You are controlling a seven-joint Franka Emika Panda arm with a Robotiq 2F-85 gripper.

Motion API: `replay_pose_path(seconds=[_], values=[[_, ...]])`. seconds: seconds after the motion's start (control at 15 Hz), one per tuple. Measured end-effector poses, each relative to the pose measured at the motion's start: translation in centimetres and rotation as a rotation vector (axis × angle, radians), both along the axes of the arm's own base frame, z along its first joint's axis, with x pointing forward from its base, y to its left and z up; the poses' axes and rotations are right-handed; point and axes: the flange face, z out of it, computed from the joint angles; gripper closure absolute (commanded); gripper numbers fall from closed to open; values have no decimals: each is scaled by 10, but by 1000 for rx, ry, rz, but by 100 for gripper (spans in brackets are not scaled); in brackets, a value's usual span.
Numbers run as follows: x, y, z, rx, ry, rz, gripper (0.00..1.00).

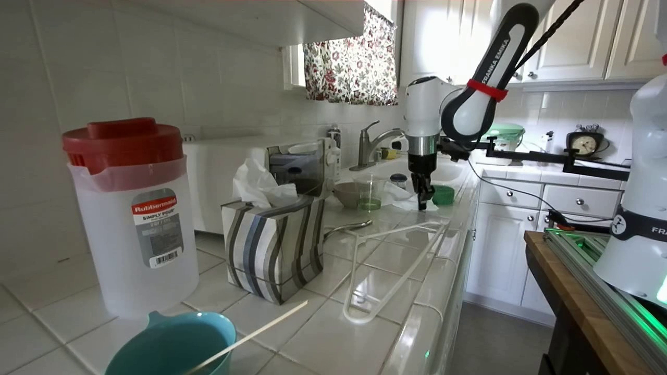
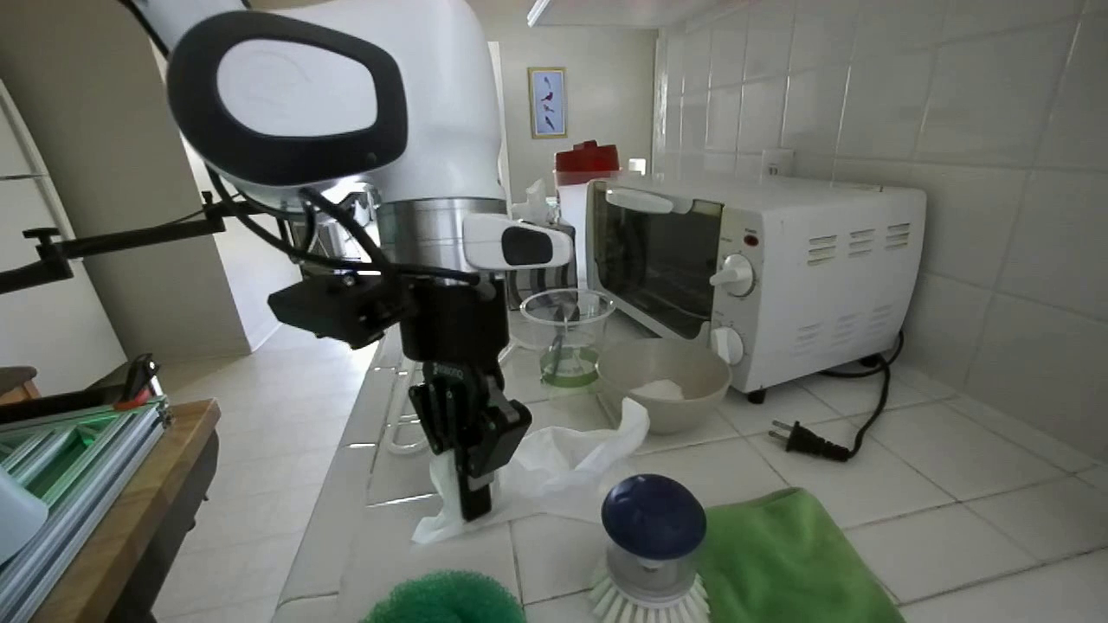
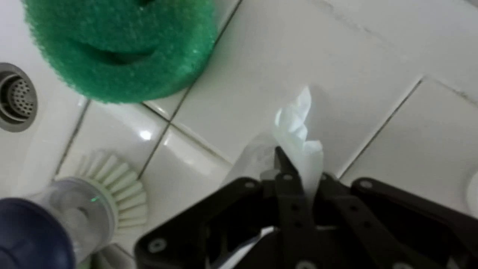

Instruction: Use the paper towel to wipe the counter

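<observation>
Sitting near me on the counter (image 2: 926, 480) is a sponge (image 2: 446, 597). Just behind, the gripper (image 2: 467, 502) has its fingers (image 3: 283, 162) closed on the towel (image 2: 563, 463), near one end. The long loose part lies across the counter, toward the bowl (image 2: 666, 376); I think a wipe will trail it.

Paper towel (image 2: 567, 463) on counter (image 2: 736, 478), beside bowl (image 2: 684, 417).

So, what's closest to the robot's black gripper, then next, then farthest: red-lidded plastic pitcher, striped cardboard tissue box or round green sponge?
From the gripper, in an exterior view:
1. Sponge: just to its right in the picture.
2. Tissue box: well to its left.
3. Pitcher: farther left again.
</observation>
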Motion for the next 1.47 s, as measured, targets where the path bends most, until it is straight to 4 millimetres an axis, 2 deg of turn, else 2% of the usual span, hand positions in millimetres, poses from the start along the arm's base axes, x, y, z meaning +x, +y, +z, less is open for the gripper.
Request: replay_pose_path(seconds=[0.27, 0.67, 1.2, 1.47], values=[[1, -18, 1, 8, -130, -120, 100], [6, -9, -1, 27, -201, -148, 100], [22, 36, 0, 91, -213, -97, 100], [21, 62, 2, 153, -208, -71, 100]])
